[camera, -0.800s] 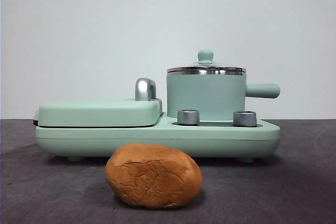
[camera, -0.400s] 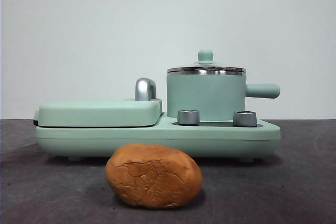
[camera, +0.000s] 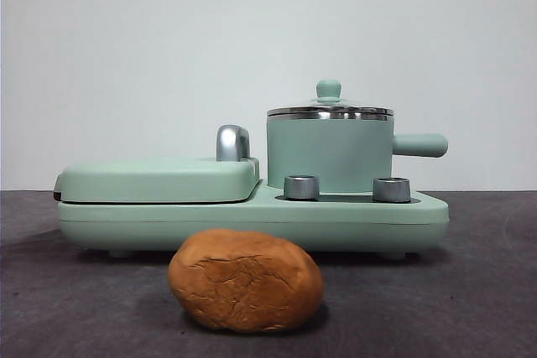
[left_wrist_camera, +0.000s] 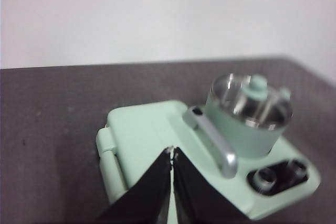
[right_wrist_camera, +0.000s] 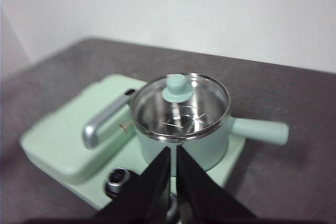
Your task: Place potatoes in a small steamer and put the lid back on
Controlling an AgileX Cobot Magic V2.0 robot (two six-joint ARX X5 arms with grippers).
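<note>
Nothing has moved since the earlier pictures; every thing sits just where it was. Both tools wait up high and hold nothing. The left gripper [left_wrist_camera: 171, 153] has its two black jaws pressed together, with only a thin line between them, and it hangs above the flat grill cover [left_wrist_camera: 144, 135]. The right gripper [right_wrist_camera: 173, 153] has its jaws nearly together too, with a narrow slit, and it hangs near the lid [right_wrist_camera: 179, 107].

The potato [camera: 246, 279] is an orange-brown lump with cracked skin. It lies on the dark table [camera: 470, 308] at the lower middle of the front picture, in front of the green cooker [camera: 336, 222] and apart from it. The small steamer [camera: 329, 155] stands on the right half of the cooker, with its handle pointing right. The lid rests on the pot, its green knob [camera: 328, 90] on top.

The left wrist picture is blurry, so the pot there looks smeared. No arm shows in the front picture.
</note>
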